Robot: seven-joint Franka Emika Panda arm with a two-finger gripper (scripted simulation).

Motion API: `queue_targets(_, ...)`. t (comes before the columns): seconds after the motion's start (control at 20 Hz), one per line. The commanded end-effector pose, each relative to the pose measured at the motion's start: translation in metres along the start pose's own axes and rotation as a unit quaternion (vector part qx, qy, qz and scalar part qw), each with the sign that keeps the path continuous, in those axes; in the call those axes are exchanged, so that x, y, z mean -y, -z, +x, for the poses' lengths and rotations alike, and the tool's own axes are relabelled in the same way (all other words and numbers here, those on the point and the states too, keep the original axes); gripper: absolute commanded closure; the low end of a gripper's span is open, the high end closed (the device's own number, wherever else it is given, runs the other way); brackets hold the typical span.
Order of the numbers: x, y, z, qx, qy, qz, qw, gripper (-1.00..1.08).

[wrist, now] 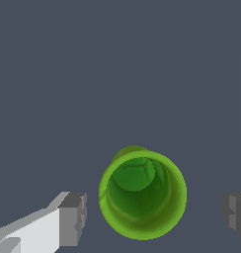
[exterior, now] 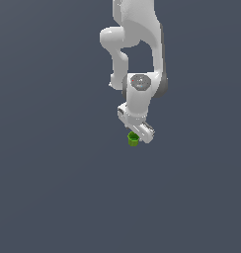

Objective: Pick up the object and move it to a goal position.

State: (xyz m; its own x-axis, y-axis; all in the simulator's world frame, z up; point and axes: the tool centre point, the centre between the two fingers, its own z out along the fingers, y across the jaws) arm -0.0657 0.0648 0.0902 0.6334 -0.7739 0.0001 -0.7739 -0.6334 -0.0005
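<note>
Blocky grey fingers (wrist: 73, 220) flanking hollow green cup (wrist: 142, 195)

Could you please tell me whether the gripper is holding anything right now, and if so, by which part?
Nothing is held. The small bright green hollow cup sits between the open gripper, with gaps to both jaws.

flat even light, no cast shadows, coarse soft-edged renders

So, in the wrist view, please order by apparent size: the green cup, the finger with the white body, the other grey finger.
1. Bright green hollow cup, largest.
2. Pincer finger with white body and grey pad.
3. Grey finger at the opposite edge, smallest, but the frame cuts it off, so its true size is unsure.
</note>
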Motion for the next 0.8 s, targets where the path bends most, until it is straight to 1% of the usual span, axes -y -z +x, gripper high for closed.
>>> queue_targets(0.0, -0.001, -0.006, 0.0, 0.0, 0.0, 0.0, 1.0, -0.92)
queue_targets(0.35, -0.001, -0.038, -0.001, 0.0, -0.002, 0.0, 1.0, -0.92)
queue_targets(0.65, -0.001, -0.048, 0.0, 0.0, -0.002, 0.0, 1.0, -0.92)
queue_targets(0.7, -0.001, -0.048, 0.0, 0.0, -0.002, 0.0, 1.0, 1.08)
queue_targets(0.75, -0.001, -0.048, 0.0, 0.0, -0.002, 0.0, 1.0, 1.08)
